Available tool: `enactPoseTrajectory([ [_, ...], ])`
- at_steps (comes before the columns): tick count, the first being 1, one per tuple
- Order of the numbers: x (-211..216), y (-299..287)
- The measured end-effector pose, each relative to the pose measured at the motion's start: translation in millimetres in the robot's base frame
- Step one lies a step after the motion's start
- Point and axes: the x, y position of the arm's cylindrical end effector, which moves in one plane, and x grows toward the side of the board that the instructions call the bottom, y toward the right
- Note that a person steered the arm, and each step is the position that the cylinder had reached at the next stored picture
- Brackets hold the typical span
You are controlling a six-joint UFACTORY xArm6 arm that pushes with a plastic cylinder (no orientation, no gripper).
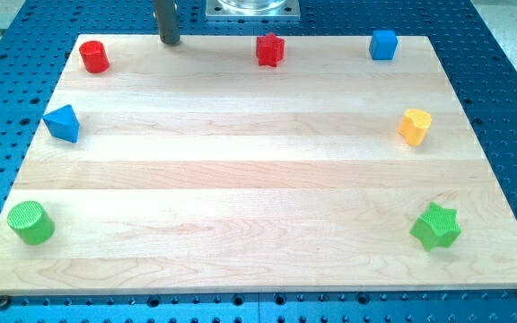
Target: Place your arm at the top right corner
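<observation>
My tip (170, 41) is at the top edge of the wooden board (258, 179), left of centre. It stands between the red cylinder (94, 56) to its left and the red star (270, 49) to its right, touching neither. The blue cube (383, 44) sits near the top right corner, far to the right of my tip.
A blue triangular block (62, 123) lies at the left edge. A green cylinder (30, 222) is at the bottom left. A yellow heart-shaped block (414, 126) is at the right. A green star (435, 226) is at the bottom right. A metal base (252, 9) stands above the board.
</observation>
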Motion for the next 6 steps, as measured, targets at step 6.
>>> enactPoseTrajectory([
  [6, 148, 275],
])
